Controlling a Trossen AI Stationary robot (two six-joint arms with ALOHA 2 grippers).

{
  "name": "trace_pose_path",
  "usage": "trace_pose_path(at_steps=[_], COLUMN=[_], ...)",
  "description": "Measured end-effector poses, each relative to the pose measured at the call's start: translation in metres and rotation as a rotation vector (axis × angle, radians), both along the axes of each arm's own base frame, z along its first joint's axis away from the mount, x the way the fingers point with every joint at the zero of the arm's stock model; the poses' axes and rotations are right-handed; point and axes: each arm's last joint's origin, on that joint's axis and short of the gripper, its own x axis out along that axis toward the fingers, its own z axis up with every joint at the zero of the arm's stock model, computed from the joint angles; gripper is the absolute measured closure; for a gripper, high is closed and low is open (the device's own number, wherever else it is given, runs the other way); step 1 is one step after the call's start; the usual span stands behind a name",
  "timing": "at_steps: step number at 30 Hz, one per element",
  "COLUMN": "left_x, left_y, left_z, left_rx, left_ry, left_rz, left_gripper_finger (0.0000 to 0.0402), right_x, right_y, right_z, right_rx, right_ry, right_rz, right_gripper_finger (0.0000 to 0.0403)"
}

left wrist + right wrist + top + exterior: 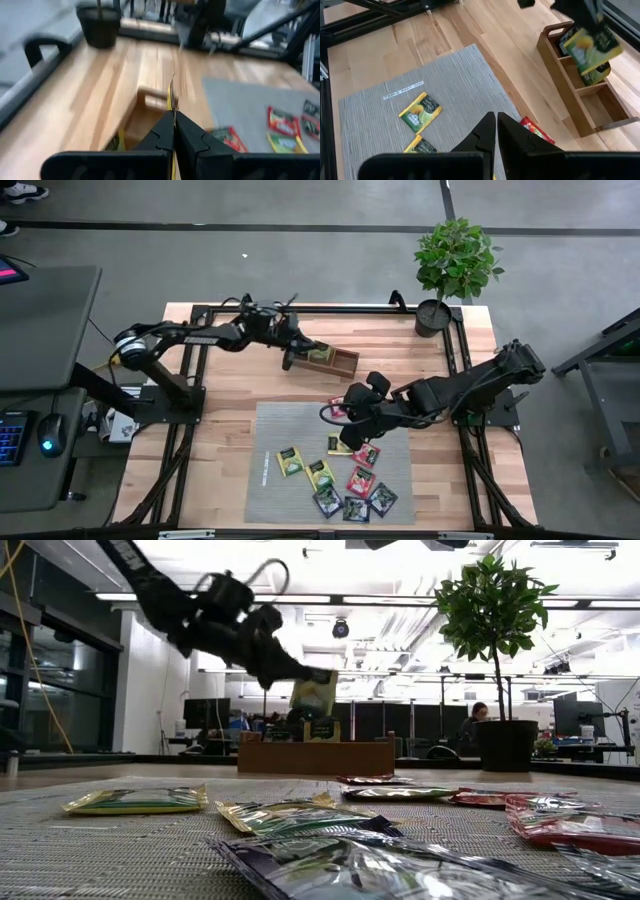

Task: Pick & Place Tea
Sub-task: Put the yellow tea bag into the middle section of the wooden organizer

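Several tea sachets (322,474) lie flat on the grey mat (282,425), yellow-green, red and black ones. The wooden tray (338,361) stands beyond the mat's far edge, with sachets (593,78) standing in its compartments. My left gripper (298,356) is above the tray's left end, shut on a yellow-green sachet (314,696). My right gripper (343,418) hangs above the mat's far right part. Its fingers (487,131) are together, and nothing shows between them. A red sachet (534,131) lies on the mat below it. My left gripper pinches the yellow-green sachet between its two fingers (165,131), which lie on its two flat faces. The sachet's edge (171,97) sticks out past the fingertips. The fingers slant down from the table's left side. The sachet hangs tilted, clear above the tray.
A potted plant (455,265) stands at the table's far right corner. Black frame rails (200,355) run along the table's sides. Bare wood lies left of the mat. A desk with a keyboard and a mouse (48,442) stands beside the table's left edge. A person (476,726) sits far behind.
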Motion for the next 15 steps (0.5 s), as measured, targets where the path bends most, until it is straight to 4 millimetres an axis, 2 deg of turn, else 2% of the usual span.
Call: trace_pose_path(at_steps=[3,10,15], left_x=[0.011,0.025,0.027], left_y=[0.009,0.017,0.019], left_z=[-0.001,-0.02,-0.028], left_rx=[0.006,-0.022,-0.027], left_ry=[-0.01,0.041,0.074], left_rz=[-0.022,-0.019,0.036], left_gripper_finger=[0.0401,0.0401,0.0401], right_x=[0.0,0.0,0.0], right_y=[0.0,0.0,0.0], right_z=[0.0,0.0,0.0], right_rx=[0.002,-0.004,0.001], right_ry=[0.0,-0.002,-0.004], right_rz=[-0.002,-0.009,-0.015], right_gripper_finger=[0.0389,0.0387,0.0386])
